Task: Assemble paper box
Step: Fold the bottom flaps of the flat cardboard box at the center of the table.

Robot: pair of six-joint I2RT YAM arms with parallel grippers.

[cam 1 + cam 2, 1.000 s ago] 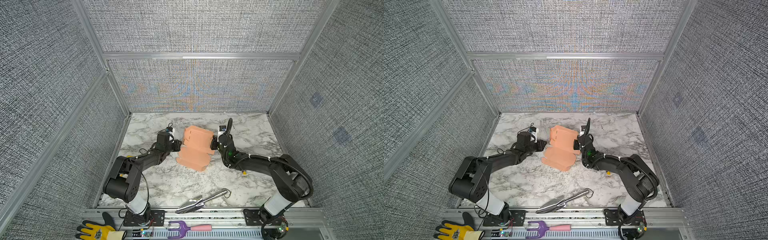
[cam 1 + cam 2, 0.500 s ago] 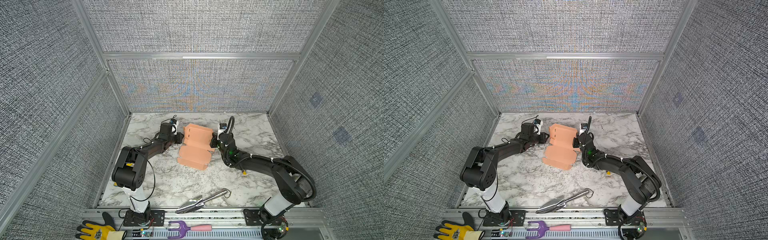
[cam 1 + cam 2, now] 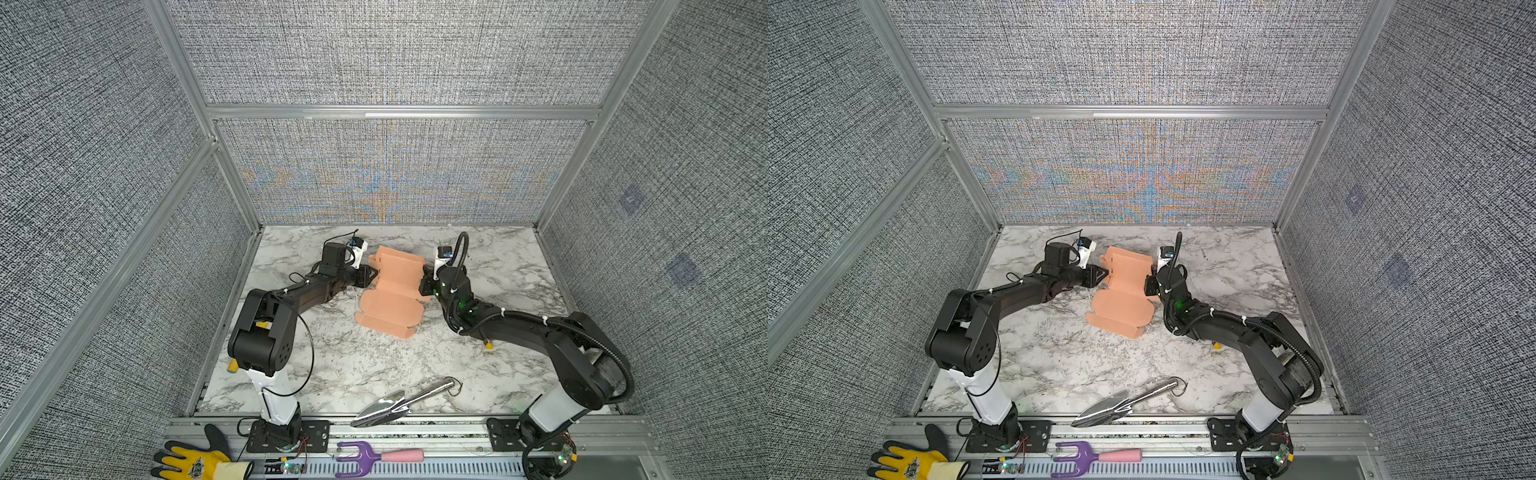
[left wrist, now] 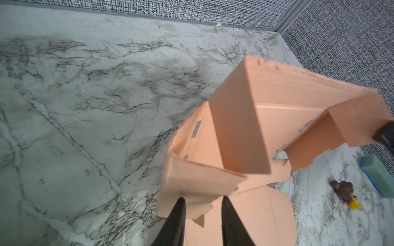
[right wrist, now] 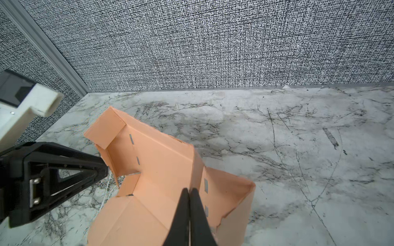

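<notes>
I see L gripper (image 4: pixel 202 199) narrowly open, a ragged flap of the paper box (image 3: pixel 392 293) dipping between its fingers (no squeeze visible). R gripper (image 5: pixel 189 190) pressed shut against box's side wall. Box sits mid-table (image 3: pixel 374 365), half-folded.

The paper box (image 3: pixel 392 291) on the worktop (image 3: pixel 365 370), between my pincers.
My left pincer (image 3: pixel 372 273) sits at the box's left edge, my right pincer (image 3: pixel 423 286) against its right wall; the trowel (image 3: pixel 401 402) lies well in front of the box.
</notes>
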